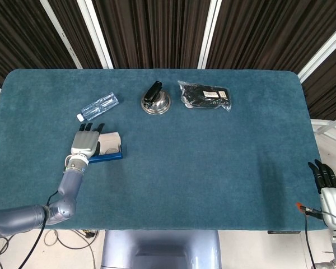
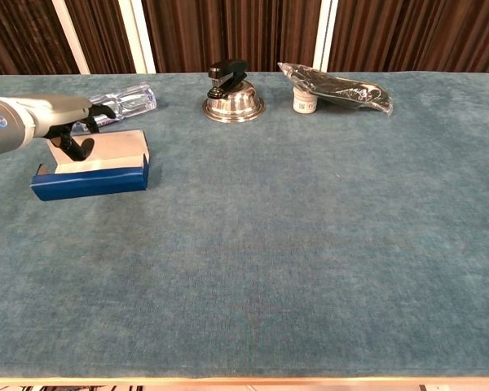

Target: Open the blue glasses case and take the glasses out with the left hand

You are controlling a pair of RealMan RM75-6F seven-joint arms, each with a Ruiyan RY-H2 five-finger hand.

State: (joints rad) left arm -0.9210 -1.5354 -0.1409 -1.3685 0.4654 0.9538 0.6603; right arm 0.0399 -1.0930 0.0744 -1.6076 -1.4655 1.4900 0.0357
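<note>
Left hand (image 2: 65, 130) is placed on the raised lid of the blue glasses case (image 2: 90, 177), fingers curled on its edge.

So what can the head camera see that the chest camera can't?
Only the head view shows the right hand, hanging past the table's right edge, and the left arm's whole length. Only the chest view shows the blue glasses case from the side, with its beige lid lifted. Both show the left hand at the case, the clear bottle, the stapler on the metal dome, and the black bag.
</note>
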